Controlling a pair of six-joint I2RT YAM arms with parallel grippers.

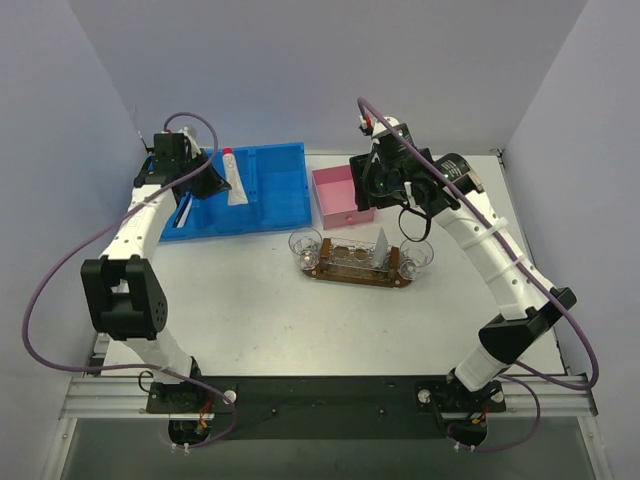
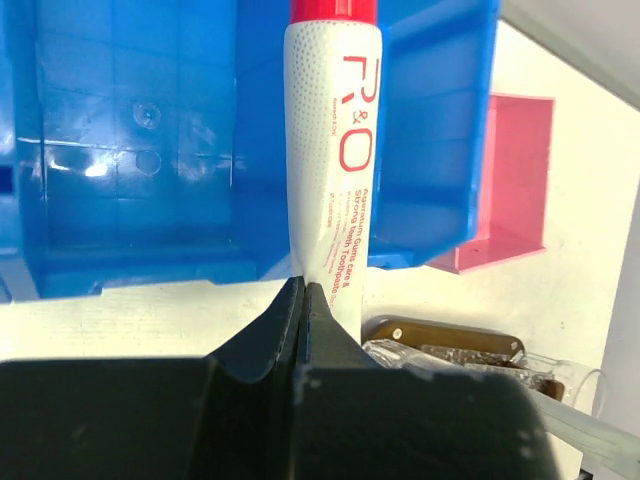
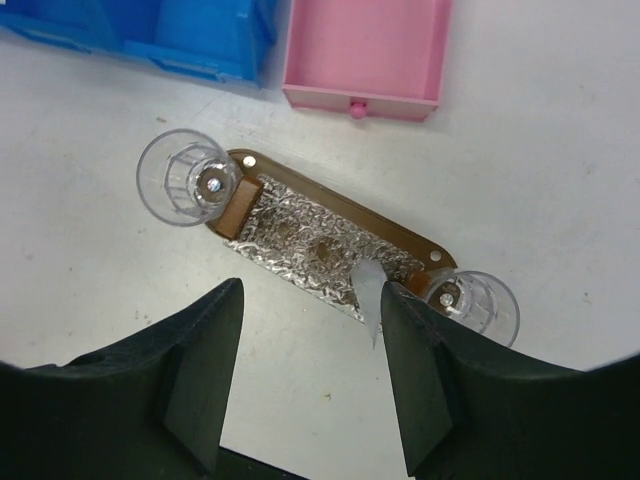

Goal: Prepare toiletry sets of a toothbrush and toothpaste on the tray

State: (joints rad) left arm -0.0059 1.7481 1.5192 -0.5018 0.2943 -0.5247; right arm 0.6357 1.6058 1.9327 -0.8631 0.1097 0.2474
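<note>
White tabletop [image 1: 250, 320] carries the blue bin [image 1: 270, 190] and the dark wooden tray [image 3: 400, 238], whose two clear cups [image 3: 188, 180] look empty. The right end effector [image 3: 310, 330] hangs wide above the tray. The left end effector [image 2: 305, 300] pinches the red-capped toothpaste [image 2: 330, 170] over the bin. No set looks finished.

Bare table up front, crowding around the tray

The near half of the table [image 1: 260, 320] lies bare between the two arms. On the tray [image 1: 345, 275], a left cup [image 1: 305, 244] and a right cup [image 1: 416, 255] take up the ends, and a pale tapered tube [image 1: 381, 243] stands upright near the right cup. The tray's middle is free under the wide-apart right gripper [image 3: 312, 300]. The pink box [image 1: 340, 195] sits close behind, beside the blue bin [image 1: 275, 190]. The left gripper [image 2: 303, 300] and its clamped toothpaste [image 2: 330, 150] hang over the bin's middle part.
</note>
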